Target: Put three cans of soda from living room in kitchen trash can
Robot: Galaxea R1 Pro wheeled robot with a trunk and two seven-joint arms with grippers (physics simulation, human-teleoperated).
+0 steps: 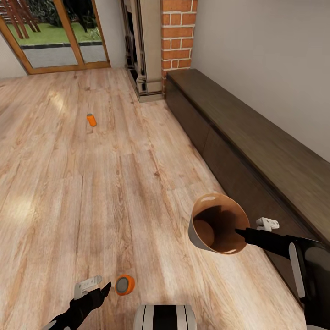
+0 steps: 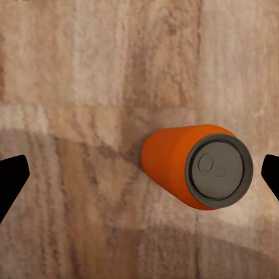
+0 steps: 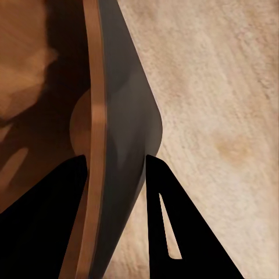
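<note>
The right arm reaches in from the lower right of the head view, forearm black and glossy, and its right gripper (image 1: 239, 232) holds the trash can (image 1: 215, 223) up off the wood floor (image 1: 91, 183), tipped so the open mouth faces the head camera. In the right wrist view the jaws are closed on the can's wall (image 3: 119, 145), one black finger (image 3: 40, 221) inside against the copper lining and the other outside against the grey shell. The bin is round and tapered, wider at the rim, matte grey outside and glossy brown-copper inside, with soft reflections on the lining.

The left arm comes in low, near the bottom edge of the head view, well to the left of the trash can. Its left gripper (image 1: 98, 289) points down and forward at a near orange can (image 1: 124, 284) standing upright on the floor just beside the fingertips. In the left wrist view the jaws stand wide apart, the two black tips at opposite edges with the can (image 2: 195, 165) between them, touching neither. The can is a smooth orange cylinder with a dull silver-grey top and pull tab.

A second orange can (image 1: 92, 119) lies on the floor far beyond the trash can, toward the brick fireplace (image 1: 178, 41). A long dark wooden bench (image 1: 256, 146) runs along the wall right behind the trash can. The floor is pale, grained planking.
</note>
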